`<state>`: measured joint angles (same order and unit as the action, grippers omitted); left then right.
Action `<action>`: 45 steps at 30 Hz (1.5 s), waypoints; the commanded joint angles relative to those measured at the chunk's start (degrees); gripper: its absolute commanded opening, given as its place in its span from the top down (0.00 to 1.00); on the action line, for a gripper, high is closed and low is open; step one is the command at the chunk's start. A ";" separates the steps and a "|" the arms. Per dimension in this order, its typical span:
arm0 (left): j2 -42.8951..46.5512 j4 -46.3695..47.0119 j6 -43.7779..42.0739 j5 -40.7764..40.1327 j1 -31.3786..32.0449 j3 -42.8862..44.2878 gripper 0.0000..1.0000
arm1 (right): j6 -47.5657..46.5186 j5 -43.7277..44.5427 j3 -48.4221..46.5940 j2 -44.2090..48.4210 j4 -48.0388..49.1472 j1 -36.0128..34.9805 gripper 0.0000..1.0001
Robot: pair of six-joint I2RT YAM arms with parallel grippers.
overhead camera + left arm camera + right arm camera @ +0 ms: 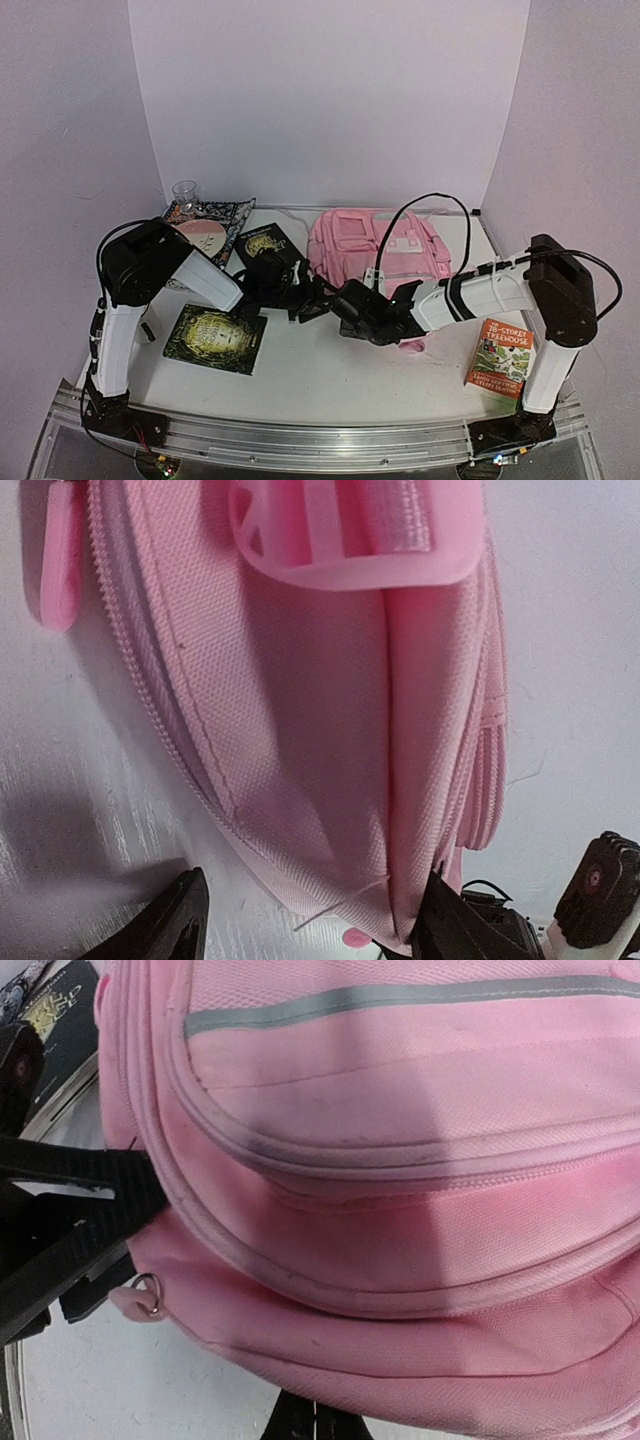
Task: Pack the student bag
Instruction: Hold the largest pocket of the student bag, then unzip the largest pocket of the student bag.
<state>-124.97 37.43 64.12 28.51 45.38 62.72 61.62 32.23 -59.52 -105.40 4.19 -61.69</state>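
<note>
Toward the back edge of the bench, a little right of centre, lies the student bag (375, 240), pale pink and soft; its zips look closed. Both arms reach to its near end. The left claw (320, 925) is released, its dark fingers spread to either side of the bag's rounded seam. Whether they touch the cloth cannot be told. The right claw (310, 1422) is clenched at the bag's lower hem, and whether it pinches fabric is hidden.

A small zip pull (145, 1295) with a metal ring hangs just beside a left finger. The step looks like opening a pocket. To do it well, the right claw should anchor the hem while the left closes squarely on the pull, not on loose cloth. It should then draw along the zip line, or the bag will slide.

A dark book (215, 338) waits near the left corner.
</note>
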 commanded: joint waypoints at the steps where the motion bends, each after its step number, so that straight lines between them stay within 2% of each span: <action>1: -1.62 -0.46 3.68 1.42 1.04 2.94 0.31 | -7.31 -5.08 1.17 3.24 3.79 -0.01 1.00; 3: -2.28 -0.45 4.32 1.80 1.18 3.26 0.36 | -9.24 -6.78 0.92 3.32 4.24 -0.01 1.00; 7: -2.56 -0.47 4.77 2.05 1.32 3.78 0.53 | -11.91 -8.74 1.20 4.08 4.25 -0.07 1.00; 10: -2.17 -0.50 4.41 1.44 1.16 3.82 0.73 | -13.31 -10.00 2.53 5.48 3.99 -0.06 1.00; 12: -2.13 -0.47 4.25 1.10 0.76 3.78 0.89 | -14.01 -10.45 3.58 6.45 3.00 -0.05 1.00; 14: -2.13 -0.49 4.08 0.89 0.25 3.44 1.00 | -14.42 -10.72 4.51 7.51 0.91 -0.01 1.00; 23: -0.08 -1.50 -0.16 0.39 -3.77 -0.32 1.00 | -15.69 -7.97 9.81 16.23 -12.03 2.31 1.00; 27: 0.74 -5.66 -4.41 2.32 -6.49 -0.14 1.00 | -16.34 -8.81 12.94 21.29 -15.17 4.76 1.00; 30: 1.25 -13.31 -10.92 2.62 -7.65 2.09 1.00 | -16.57 -9.15 14.47 24.06 -17.57 6.37 1.00; 35: 0.82 -39.04 -27.56 -5.75 -8.12 13.97 1.00 | -18.75 -11.13 15.57 26.65 -17.14 7.39 1.00; 38: 2.19 -41.55 -29.20 -5.97 -8.05 15.03 1.00 | -23.06 -16.21 14.69 25.93 -10.41 6.82 1.00; 41: 2.83 -41.52 -28.50 -3.69 -7.87 14.62 1.00 | -26.42 -19.31 12.35 23.64 -5.02 5.09 0.83; 45: 3.10 -41.20 -28.04 -2.66 -7.32 14.40 1.00 | -30.86 -18.58 10.42 19.09 1.43 4.40 0.69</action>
<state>-124.15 3.18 38.58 28.47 38.57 76.95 37.01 15.29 -45.99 -82.29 -1.53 -56.46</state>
